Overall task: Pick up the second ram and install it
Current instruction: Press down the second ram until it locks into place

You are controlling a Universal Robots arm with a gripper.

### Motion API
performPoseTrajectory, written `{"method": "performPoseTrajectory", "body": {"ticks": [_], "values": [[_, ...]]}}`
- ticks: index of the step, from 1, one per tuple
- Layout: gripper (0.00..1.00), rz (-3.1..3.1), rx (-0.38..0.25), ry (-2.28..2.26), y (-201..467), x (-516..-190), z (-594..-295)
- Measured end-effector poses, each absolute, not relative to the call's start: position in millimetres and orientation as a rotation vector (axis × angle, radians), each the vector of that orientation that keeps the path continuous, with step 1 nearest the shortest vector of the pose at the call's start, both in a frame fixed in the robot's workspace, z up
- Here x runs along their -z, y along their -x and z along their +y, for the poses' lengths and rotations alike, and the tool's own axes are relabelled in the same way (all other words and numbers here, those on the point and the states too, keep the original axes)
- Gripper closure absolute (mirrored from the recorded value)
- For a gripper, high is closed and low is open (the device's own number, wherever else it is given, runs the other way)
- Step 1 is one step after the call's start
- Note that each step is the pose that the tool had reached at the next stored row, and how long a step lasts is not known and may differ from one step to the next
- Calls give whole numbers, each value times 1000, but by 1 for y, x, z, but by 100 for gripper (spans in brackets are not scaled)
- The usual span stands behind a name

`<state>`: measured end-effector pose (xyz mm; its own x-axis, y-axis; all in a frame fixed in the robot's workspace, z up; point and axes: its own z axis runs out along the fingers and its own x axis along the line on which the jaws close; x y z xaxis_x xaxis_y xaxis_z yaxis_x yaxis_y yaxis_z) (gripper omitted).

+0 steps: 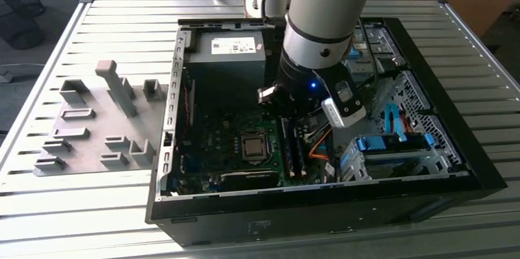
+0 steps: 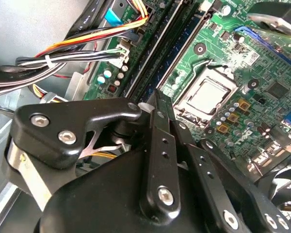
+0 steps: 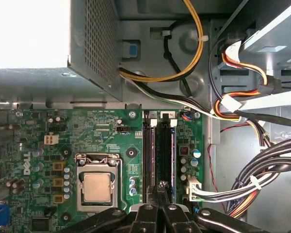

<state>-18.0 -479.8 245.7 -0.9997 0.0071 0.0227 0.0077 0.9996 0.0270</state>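
your gripper (image 3: 161, 191) sits low over the memory slots (image 3: 161, 145), jaws shut, with no ram between them.

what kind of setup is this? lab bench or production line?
Likely a lab or test bench, not a line: one open computer case lies on a slatted metal table, with a grey block of part holders beside it. The gripper is down at the motherboard's memory slots.

only a brand mark on motherboard (image 3: 111, 141)
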Motion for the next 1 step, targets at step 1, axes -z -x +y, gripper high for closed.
{"method": "performPoseTrajectory", "body": {"ticks": [1], "values": [[89,-3119,42,12,18,-246,-480]]}}
